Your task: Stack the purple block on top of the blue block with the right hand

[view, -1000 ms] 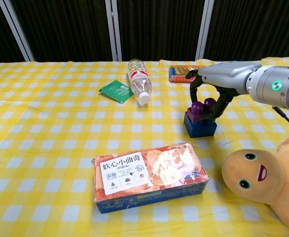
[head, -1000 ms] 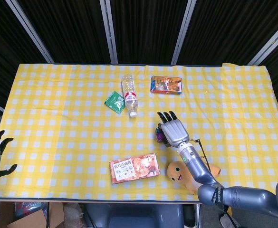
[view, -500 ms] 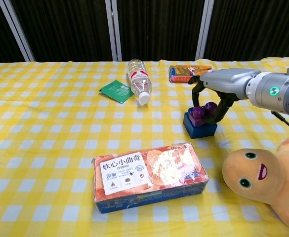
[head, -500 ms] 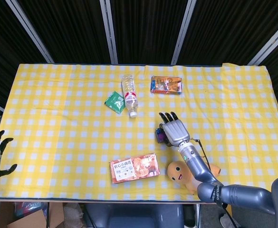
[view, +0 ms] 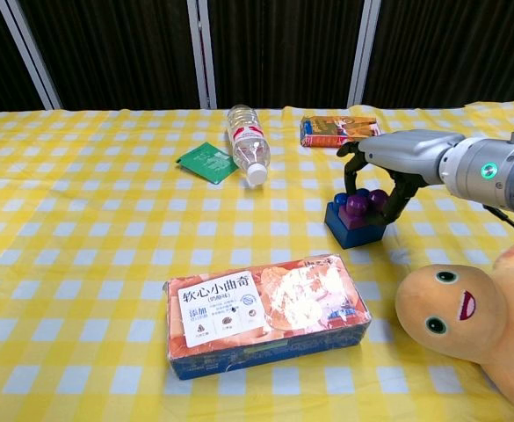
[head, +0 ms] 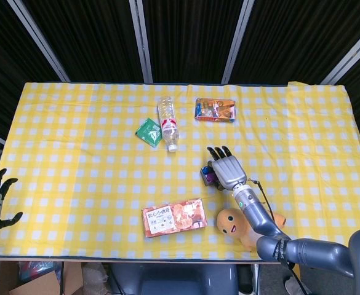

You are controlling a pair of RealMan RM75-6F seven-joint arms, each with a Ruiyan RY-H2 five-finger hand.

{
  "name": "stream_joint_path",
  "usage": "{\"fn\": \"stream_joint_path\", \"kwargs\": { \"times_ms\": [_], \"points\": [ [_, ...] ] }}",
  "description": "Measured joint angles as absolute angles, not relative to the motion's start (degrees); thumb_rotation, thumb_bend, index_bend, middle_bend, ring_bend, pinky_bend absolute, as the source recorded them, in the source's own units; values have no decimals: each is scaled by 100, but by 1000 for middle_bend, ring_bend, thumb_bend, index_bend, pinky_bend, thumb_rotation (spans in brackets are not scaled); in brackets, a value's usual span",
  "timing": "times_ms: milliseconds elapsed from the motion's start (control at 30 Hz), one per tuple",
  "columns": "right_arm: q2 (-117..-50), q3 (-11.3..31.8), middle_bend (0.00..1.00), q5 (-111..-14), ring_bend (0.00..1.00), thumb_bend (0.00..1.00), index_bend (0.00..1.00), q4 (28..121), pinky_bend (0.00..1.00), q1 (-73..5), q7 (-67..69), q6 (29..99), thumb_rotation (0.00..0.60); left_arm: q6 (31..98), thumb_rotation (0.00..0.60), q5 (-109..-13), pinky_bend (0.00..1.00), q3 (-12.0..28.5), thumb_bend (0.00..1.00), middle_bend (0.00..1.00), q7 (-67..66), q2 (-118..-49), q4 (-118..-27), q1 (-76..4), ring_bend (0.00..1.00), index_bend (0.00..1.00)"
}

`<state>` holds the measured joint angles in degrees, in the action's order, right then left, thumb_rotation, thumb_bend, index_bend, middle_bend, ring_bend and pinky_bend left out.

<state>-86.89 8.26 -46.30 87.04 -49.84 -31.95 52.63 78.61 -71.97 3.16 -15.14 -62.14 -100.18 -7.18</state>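
Toward the bench's (view: 81, 264) front right, the right robot hand (view: 372, 171) has lowered, fingers still clasping the purple block (view: 358, 204), now seated on the blue block (view: 355, 225), so only letting go remains, I judge.

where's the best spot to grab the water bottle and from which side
A judgement: take the water bottle around its clear mid-body, coming down from above with fingers across its width. It lies on its side on the tablecloth, cap end toward the robot, so the round barrel offers two opposing sides. The green packet lies close on one side, so keep clear of it.
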Motion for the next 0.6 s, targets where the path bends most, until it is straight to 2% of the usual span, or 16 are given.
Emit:
{"fn": "stream_joint_path", "kwargs": {
  "times_ms": [600],
  "points": [
    [-8719,718,0,-4873,0,446,568,8670,0,-4892,-3015,5281,600,7885,600,-7226,100,307,243,0,-1509,-6205,-10038,-708,0,189]
  ]
}}
